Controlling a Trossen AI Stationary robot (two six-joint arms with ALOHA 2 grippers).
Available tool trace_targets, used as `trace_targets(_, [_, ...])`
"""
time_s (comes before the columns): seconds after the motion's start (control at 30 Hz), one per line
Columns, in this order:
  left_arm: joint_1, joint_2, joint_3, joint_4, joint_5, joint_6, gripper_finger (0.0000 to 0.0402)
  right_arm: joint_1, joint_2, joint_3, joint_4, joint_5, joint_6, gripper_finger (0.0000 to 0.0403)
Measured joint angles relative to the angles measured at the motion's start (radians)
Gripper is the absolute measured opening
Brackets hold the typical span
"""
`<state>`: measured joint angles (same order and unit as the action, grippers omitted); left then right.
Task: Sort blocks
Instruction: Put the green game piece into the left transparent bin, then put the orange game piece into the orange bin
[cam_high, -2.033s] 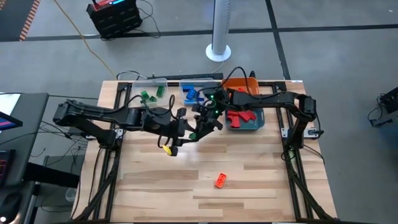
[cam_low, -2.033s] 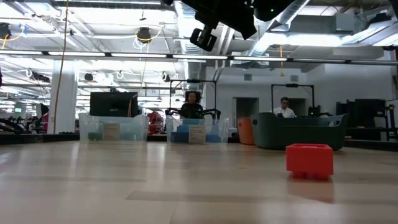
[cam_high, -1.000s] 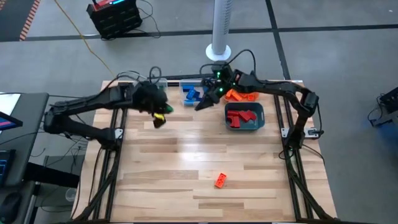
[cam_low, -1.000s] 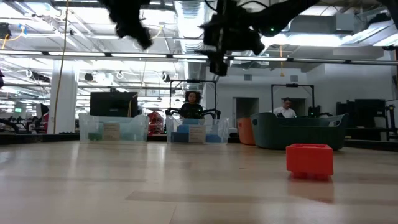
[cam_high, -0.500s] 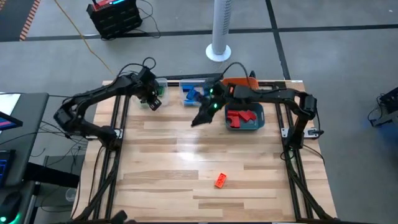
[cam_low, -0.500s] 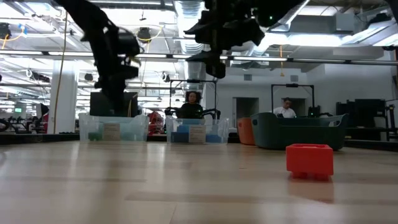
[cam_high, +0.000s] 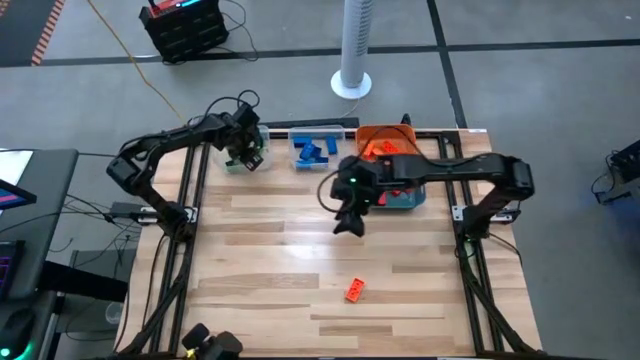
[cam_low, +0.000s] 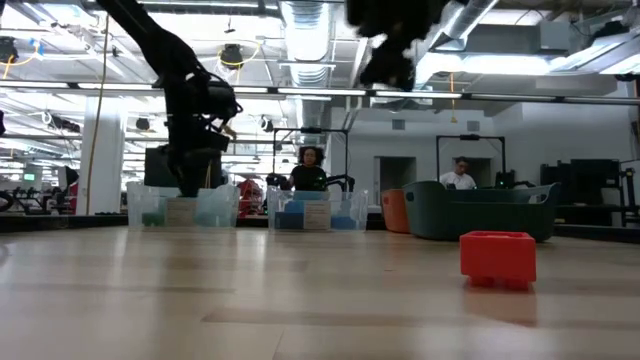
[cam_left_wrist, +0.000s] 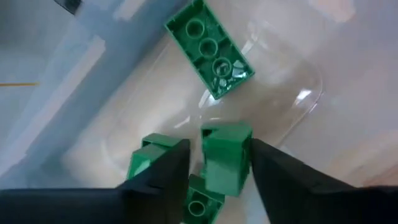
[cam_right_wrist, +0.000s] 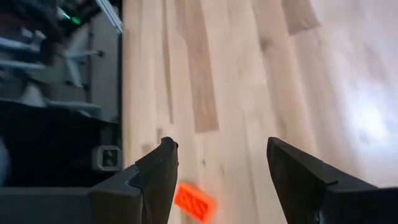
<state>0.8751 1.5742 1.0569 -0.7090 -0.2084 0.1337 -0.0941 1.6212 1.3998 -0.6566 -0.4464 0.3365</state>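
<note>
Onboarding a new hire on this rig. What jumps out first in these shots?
The lone orange block lying on the bare wood near the table's front edge, with the right gripper open above mid-table. At the back, the left gripper hangs over the clear bin of green blocks, one green block between its fingers. Beside that sit blue-, orange- and red-filled bins.

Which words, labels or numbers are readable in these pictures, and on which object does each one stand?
None can be read.
Left clear bin: pale label, too blurred to read.
Middle clear bin: pale label, too blurred to read.
Blocks: no print visible on the orange block or green block.
</note>
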Motion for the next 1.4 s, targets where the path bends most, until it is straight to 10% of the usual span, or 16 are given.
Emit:
trace_targets(0.4, [-0.057,-0.182,0.143,-0.042,0.067,-0.082,0.0227,0.156,-0.113,-0.023,-0.195,0.216,-0.37,0.0249])
trace_targets(0.8, [-0.467,-0.352,0.151,-0.213,-0.078,-0.45,0.022,0.394,-0.112,-0.276,0.028,0.267,-0.747,0.0248])
trace_targets(1.4, [-0.947,-0.351,0.151,-0.185,-0.317,-0.974,0.022,0.462,0.087,-0.338,0.319,0.276,-0.701,0.0248])
